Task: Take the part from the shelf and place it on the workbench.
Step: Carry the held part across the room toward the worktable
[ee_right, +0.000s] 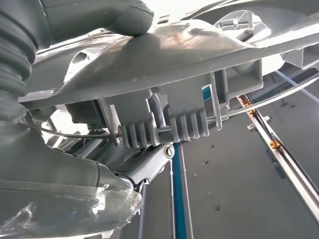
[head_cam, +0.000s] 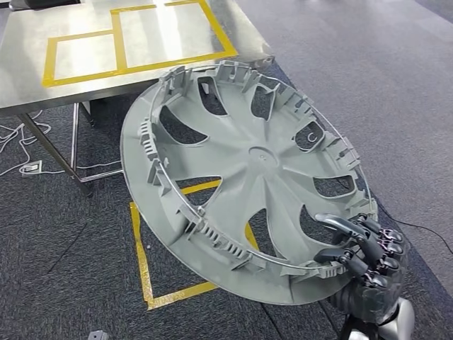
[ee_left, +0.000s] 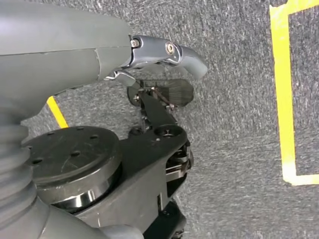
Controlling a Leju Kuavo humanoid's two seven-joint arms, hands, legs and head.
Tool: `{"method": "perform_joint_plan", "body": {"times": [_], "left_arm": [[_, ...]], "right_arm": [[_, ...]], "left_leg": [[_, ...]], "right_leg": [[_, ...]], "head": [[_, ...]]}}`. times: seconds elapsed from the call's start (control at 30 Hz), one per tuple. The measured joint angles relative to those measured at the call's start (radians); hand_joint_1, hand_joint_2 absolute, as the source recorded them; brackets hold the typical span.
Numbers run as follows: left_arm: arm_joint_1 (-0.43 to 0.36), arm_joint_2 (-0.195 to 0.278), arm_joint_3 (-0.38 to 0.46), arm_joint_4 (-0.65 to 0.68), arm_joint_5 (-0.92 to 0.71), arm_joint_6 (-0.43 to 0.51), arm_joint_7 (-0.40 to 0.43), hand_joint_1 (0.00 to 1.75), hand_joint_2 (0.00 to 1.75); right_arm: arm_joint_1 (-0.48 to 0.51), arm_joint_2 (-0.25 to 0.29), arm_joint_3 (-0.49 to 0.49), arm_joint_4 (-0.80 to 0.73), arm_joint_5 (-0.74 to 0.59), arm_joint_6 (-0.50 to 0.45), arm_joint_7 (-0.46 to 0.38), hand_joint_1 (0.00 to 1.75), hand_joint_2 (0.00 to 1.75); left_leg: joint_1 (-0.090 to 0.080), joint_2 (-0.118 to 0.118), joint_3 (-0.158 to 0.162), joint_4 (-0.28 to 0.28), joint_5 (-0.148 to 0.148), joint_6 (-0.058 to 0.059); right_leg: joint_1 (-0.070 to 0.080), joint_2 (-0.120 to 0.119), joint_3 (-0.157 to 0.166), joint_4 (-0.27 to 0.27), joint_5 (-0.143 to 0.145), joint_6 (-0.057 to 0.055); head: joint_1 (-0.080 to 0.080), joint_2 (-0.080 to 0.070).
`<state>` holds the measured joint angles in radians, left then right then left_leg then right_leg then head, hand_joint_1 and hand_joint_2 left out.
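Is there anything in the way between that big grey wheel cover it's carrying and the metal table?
Nothing visible. The right hand holds the wheel cover by its rim, tilted, its far edge already overlapping the workbench corner. The bench top shows yellow tape outlines and a black object at its far left edge.

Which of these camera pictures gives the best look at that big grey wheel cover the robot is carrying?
The head view: it shows the whole wheel cover, tilted, with the right hand holding its rim. The right wrist view shows a close-up of the rim and clips. The left wrist view looks at the carpet.
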<state>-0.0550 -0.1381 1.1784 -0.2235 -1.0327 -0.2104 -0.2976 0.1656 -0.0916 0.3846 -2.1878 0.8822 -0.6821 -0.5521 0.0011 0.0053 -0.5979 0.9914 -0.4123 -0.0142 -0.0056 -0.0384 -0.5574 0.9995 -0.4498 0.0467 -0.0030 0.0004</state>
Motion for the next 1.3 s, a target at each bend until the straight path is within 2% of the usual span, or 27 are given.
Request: {"method": "perform_joint_plan", "body": {"times": [0.13,0.2,0.27,0.33,0.4,0.43,0.47,0.5,0.57,0.6,0.63,0.67,0.7,0.77,0.8,0.87,0.93,0.97,1.0,1.03,1.07,1.1,1.13,1.17,1.23,1.27,1.3], "left_arm": [[0.000,0.000,0.000,0.000,-0.003,0.000,-0.001,0.00,1.75],[0.000,0.000,0.000,0.000,-0.006,-0.002,-0.005,0.00,1.75],[0.002,-0.001,0.000,0.000,-0.008,-0.004,-0.010,0.00,1.75],[0.002,-0.003,0.000,0.000,-0.010,-0.005,-0.014,0.00,1.75],[0.000,-0.003,0.000,0.000,-0.011,-0.005,-0.014,0.00,1.75],[0.000,-0.004,0.000,0.000,-0.011,-0.005,-0.014,0.00,1.75],[0.001,-0.004,0.000,0.000,-0.011,-0.005,-0.014,0.00,1.75],[0.002,-0.005,0.000,0.000,-0.011,-0.005,-0.014,0.00,1.75],[0.002,-0.004,0.000,0.000,-0.011,-0.005,-0.014,0.00,1.75],[0.002,-0.003,0.000,0.000,-0.011,-0.005,-0.015,0.00,1.75],[0.001,-0.001,0.000,0.000,-0.012,-0.005,-0.015,0.00,1.75],[0.001,0.001,0.000,0.000,-0.013,-0.005,-0.016,0.00,1.75],[0.001,0.001,0.000,0.000,-0.014,-0.005,-0.017,0.00,1.75],[0.001,0.000,0.000,0.000,-0.016,-0.004,-0.018,0.00,1.75],[0.000,0.000,0.000,0.000,-0.017,-0.004,-0.018,0.00,1.75],[-0.001,-0.001,0.000,0.000,-0.018,-0.002,-0.018,0.00,1.75],[0.003,-0.001,0.000,0.000,-0.020,-0.002,-0.018,0.00,1.75],[0.006,-0.001,0.000,0.000,-0.021,-0.002,-0.018,0.00,1.75],[0.009,-0.001,0.000,0.000,-0.022,-0.002,-0.018,0.00,1.75],[0.011,-0.001,0.000,0.000,-0.023,-0.002,-0.018,0.00,1.75],[0.014,-0.001,0.000,0.000,-0.024,-0.002,-0.018,0.00,1.75],[0.017,-0.001,0.000,0.000,-0.024,-0.003,-0.018,0.00,1.75],[0.019,-0.001,0.000,0.000,-0.024,-0.003,-0.018,0.00,1.75],[0.020,-0.001,0.000,0.000,-0.024,-0.003,-0.018,0.00,1.75],[0.017,-0.002,0.000,0.000,-0.024,-0.003,-0.019,0.00,1.75],[0.016,-0.002,0.000,0.000,-0.024,-0.004,-0.020,0.00,1.75],[0.014,-0.002,0.000,0.000,-0.024,-0.004,-0.020,0.00,1.75]], "right_arm": [[0.008,0.019,-0.010,-0.001,-0.053,-0.001,-0.002,1.75,1.75],[0.013,0.032,-0.021,-0.001,-0.082,-0.001,-0.002,1.75,1.75],[0.015,0.041,-0.032,-0.004,-0.099,-0.002,-0.004,1.75,1.75],[0.017,0.045,-0.040,-0.006,-0.105,-0.004,-0.007,1.75,1.75],[0.021,0.047,-0.045,-0.006,-0.107,-0.005,-0.009,1.75,1.75],[0.024,0.048,-0.047,-0.006,-0.108,-0.005,-0.009,1.75,1.75],[0.027,0.048,-0.048,-0.006,-0.108,-0.005,-0.008,1.75,1.75],[0.030,0.048,-0.050,-0.006,-0.109,-0.005,-0.008,1.75,1.75],[0.031,0.049,-0.053,-0.006,-0.109,-0.005,-0.007,1.75,1.75],[0.031,0.051,-0.054,-0.006,-0.109,-0.005,-0.008,1.75,1.75],[0.031,0.052,-0.054,-0.007,-0.110,-0.006,-0.009,1.75,1.75],[0.031,0.053,-0.055,-0.007,-0.110,-0.006,-0.010,1.75,1.75],[0.033,0.055,-0.055,-0.008,-0.110,-0.007,-0.010,1.75,1.75],[0.035,0.057,-0.056,-0.009,-0.110,-0.007,-0.011,1.75,1.75],[0.035,0.059,-0.057,-0.009,-0.110,-0.007,-0.012,1.75,1.75],[0.036,0.063,-0.058,-0.009,-0.110,-0.007,-0.014,1.75,1.75],[0.037,0.064,-0.058,-0.009,-0.110,-0.007,-0.017,1.75,1.75],[0.038,0.065,-0.058,-0.009,-0.110,-0.007,-0.018,1.75,1.75],[0.038,0.065,-0.058,-0.009,-0.111,-0.007,-0.019,1.75,1.75],[0.039,0.065,-0.058,-0.009,-0.111,-0.007,-0.019,1.75,1.75],[0.040,0.066,-0.058,-0.009,-0.111,-0.007,-0.020,1.75,1.75],[0.039,0.067,-0.059,-0.009,-0.111,-0.007,-0.020,1.75,1.75],[0.040,0.068,-0.059,-0.009,-0.112,-0.007,-0.021,1.75,1.75],[0.040,0.068,-0.060,-0.009,-0.112,-0.007,-0.021,1.75,1.75],[0.042,0.069,-0.060,-0.009,-0.112,-0.007,-0.022,1.75,1.75],[0.041,0.070,-0.061,-0.009,-0.111,-0.007,-0.021,1.75,1.75],[0.040,0.070,-0.061,-0.009,-0.111,-0.007,-0.022,1.75,1.75]], "left_leg": [[-0.002,0.000,-0.001,0.001,-0.001,0.004],[-0.004,0.000,0.001,-0.007,-0.006,0.016],[0.000,-0.003,0.018,-0.036,0.002,0.031],[0.007,-0.004,0.036,-0.058,0.015,0.035],[0.010,-0.007,0.042,-0.059,0.013,0.033],[0.011,-0.009,0.045,-0.059,0.011,0.029],[0.014,-0.013,0.048,-0.057,0.007,0.024],[0.019,-0.018,0.052,-0.054,0.002,0.016],[0.027,-0.025,0.057,-0.037,-0.015,-0.007],[0.029,-0.028,0.056,-0.026,-0.028,-0.018],[0.028,-0.030,0.054,-0.018,-0.041,-0.027],[0.027,-0.031,0.054,-0.016,-0.052,-0.034],[0.028,-0.032,0.056,-0.019,-0.060,-0.039],[0.032,-0.028,0.061,-0.018,-0.070,-0.046],[0.032,-0.024,0.051,0.006,-0.079,-0.048],[0.031,-0.017,-0.012,0.118,-0.116,-0.047],[0.026,-0.017,-0.116,0.262,-0.144,-0.042],[0.024,-0.017,-0.153,0.296,-0.131,-0.038],[0.022,-0.017,-0.174,0.293,-0.095,-0.033],[0.019,-0.017,-0.173,0.247,-0.039,-0.026],[0.016,-0.015,-0.160,0.177,0.026,-0.019],[0.012,-0.013,-0.142,0.108,0.074,-0.012],[0.008,-0.010,-0.127,0.056,0.099,-0.008],[0.004,-0.007,-0.116,0.027,0.100,-0.006],[0.002,-0.008,-0.092,0.017,0.063,-0.002],[0.003,-0.010,-0.073,0.012,0.048,0.004],[0.005,-0.013,-0.052,0.008,0.033,0.011]], "right_leg": [[-0.002,0.000,0.002,-0.004,0.002,0.006],[-0.005,-0.002,0.007,-0.015,0.005,0.017],[-0.006,0.005,0.006,-0.011,-0.001,0.027],[-0.007,0.023,-0.033,0.070,-0.044,0.028],[-0.012,0.034,-0.105,0.209,-0.103,0.033],[-0.016,0.035,-0.133,0.254,-0.113,0.036],[-0.020,0.035,-0.142,0.263,-0.102,0.042],[-0.026,0.035,-0.130,0.228,-0.072,0.048],[-0.038,0.038,-0.068,0.098,-0.003,0.066],[-0.043,0.044,-0.043,0.049,0.013,0.065],[-0.045,0.048,-0.031,0.026,0.013,0.058],[-0.043,0.052,-0.030,0.025,0.002,0.046],[-0.043,0.052,-0.031,0.027,-0.004,0.030],[-0.040,0.052,-0.025,0.028,-0.014,0.011],[-0.039,0.052,-0.017,0.028,-0.019,0.002],[-0.035,0.049,0.002,0.026,-0.032,-0.010],[-0.029,0.046,0.025,0.025,-0.053,-0.015],[-0.027,0.046,0.040,0.024,-0.066,-0.015],[-0.025,0.046,0.058,0.023,-0.080,-0.015],[-0.024,0.047,0.079,0.020,-0.095,-0.013],[-0.024,0.047,0.099,0.015,-0.110,-0.011],[-0.022,0.048,0.118,0.011,-0.126,-0.008],[-0.020,0.051,0.135,0.002,-0.142,-0.003],[-0.019,0.052,0.154,-0.010,-0.153,0.003],[-0.020,0.055,0.186,-0.014,-0.147,0.018],[-0.020,0.054,0.187,0.012,-0.129,0.025],[-0.021,0.052,0.166,0.067,-0.105,0.032]], "head": [[0.000,0.000],[-0.001,0.000],[0.000,0.000],[0.006,0.000],[0.010,0.000],[0.011,0.000],[0.011,0.000],[0.011,0.000],[0.014,0.000],[0.017,0.000],[0.018,0.000],[0.018,0.000],[0.016,0.000],[0.011,0.000],[0.009,0.000],[0.004,0.000],[0.002,0.000],[0.002,0.000],[0.002,0.000],[0.002,0.000],[0.002,0.000],[0.001,0.000],[0.000,0.000],[-0.001,0.000],[-0.001,0.000],[0.002,0.000],[0.004,-0.001]]}}
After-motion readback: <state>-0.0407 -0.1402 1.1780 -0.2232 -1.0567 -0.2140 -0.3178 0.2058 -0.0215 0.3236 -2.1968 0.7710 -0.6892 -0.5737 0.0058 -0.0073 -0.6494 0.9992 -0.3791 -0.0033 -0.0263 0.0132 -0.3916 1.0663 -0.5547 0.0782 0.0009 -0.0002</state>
